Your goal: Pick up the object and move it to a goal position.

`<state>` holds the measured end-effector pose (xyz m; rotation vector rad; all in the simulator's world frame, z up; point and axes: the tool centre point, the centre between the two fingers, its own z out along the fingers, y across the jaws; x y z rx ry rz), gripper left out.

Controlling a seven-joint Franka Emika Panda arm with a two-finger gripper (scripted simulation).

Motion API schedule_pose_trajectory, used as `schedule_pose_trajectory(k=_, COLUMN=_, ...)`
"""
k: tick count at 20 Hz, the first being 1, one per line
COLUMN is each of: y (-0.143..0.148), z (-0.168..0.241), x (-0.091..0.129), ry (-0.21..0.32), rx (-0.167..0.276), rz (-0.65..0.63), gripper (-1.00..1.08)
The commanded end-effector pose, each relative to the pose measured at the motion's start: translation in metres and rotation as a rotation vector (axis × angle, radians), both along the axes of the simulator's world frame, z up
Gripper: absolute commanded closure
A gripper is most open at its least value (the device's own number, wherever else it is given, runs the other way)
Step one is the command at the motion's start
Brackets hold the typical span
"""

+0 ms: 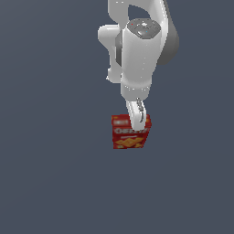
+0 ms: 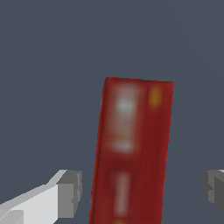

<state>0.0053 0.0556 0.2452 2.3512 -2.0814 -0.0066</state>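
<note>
One red cracker box (image 1: 131,132) stands upright, long axis vertical, between the gripper's (image 2: 142,192) spread, untouching fingers (image 2: 69,193)

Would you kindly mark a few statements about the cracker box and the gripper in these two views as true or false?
1. The cracker box is red with crackers pictured on its front. True.
2. The gripper is shut tight on the box. False: in the wrist view a gap shows between each finger pad and the box, so it is open.
3. The box lies between the two fingers. True.
4. Two boxes are in the scene. False: only one shows.
5. The arm hangs far off to the exterior view's left of the box. False: it stands right above the box.
</note>
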Motion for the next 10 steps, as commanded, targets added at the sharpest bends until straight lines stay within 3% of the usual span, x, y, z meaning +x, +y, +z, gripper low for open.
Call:
schedule_pose_trajectory(k=1, y=0.0015, z=-0.0012, x=0.0018, ry=-0.002, rx=-0.001, rz=-0.034, gripper=-0.92)
schedule_pose_trajectory(k=10, y=0.0039, z=-0.003, x=0.0044, ry=-0.004, rx=-0.002, rz=-0.083, gripper=-0.92)
